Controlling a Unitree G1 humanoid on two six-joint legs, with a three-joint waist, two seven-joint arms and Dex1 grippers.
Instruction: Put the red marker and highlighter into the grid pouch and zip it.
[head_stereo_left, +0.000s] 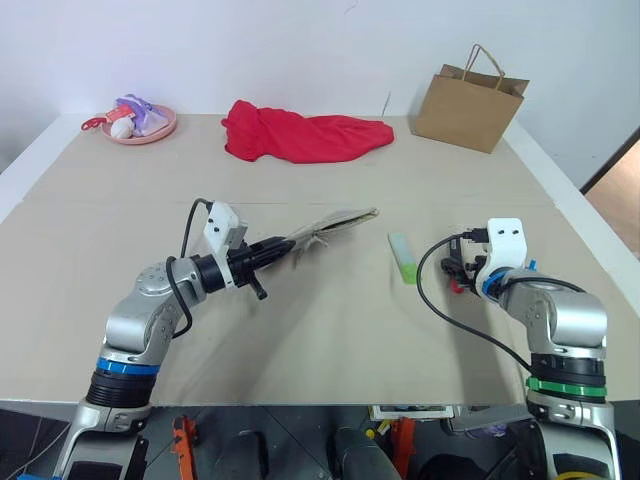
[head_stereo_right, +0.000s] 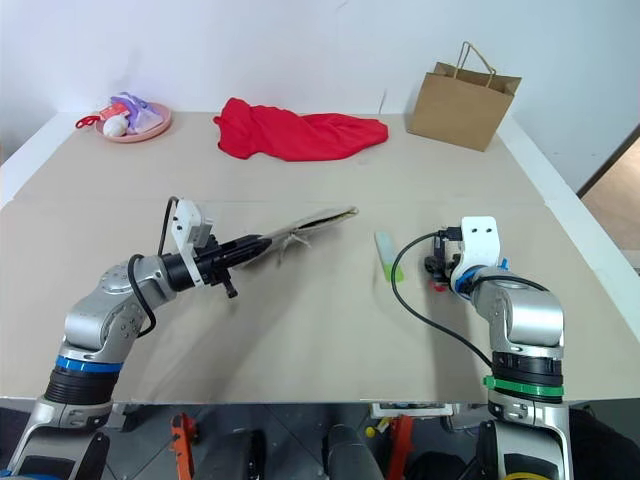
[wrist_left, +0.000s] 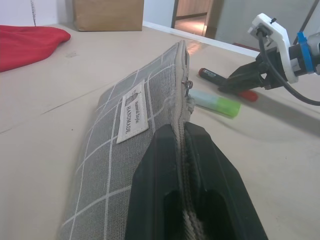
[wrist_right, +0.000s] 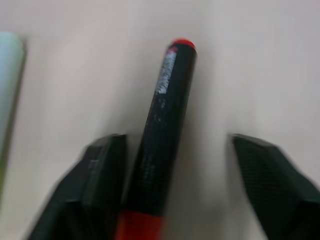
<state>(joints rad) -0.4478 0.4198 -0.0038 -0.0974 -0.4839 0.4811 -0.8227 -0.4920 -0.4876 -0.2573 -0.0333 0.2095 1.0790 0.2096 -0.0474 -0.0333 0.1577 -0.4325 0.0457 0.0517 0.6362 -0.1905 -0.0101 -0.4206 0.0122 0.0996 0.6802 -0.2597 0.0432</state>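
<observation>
My right gripper (wrist_right: 172, 200) is down at the table with its fingers apart, one on each side of the marker (wrist_right: 165, 130). The marker lies flat between them, touching neither as far as I can tell, so I have no grip on it yet. Just beside that gripper, toward my left, lies the highlighter (head_stereo_left: 403, 257), also flat on the table (head_stereo_left: 320, 190).

Farther left, my left gripper (wrist_left: 186, 165) is clamped on the zipper edge of the pouch (wrist_left: 125, 150), holding it up off the table with its far end held out about level. I cannot tell how far the zipper is open.

By my reckoning the task is at an early stage: the pouch is held ready, but neither pen is inside. Left to do: grasp the marker, put it in, do the same with the highlighter, then zip.

Count: one marker, one highlighter, one pouch. Well beyond my grippers sit one red cloth (head_stereo_left: 300, 135), one paper bag (head_stereo_left: 468, 105) and one pink plate (head_stereo_left: 140, 125) of small things.
</observation>
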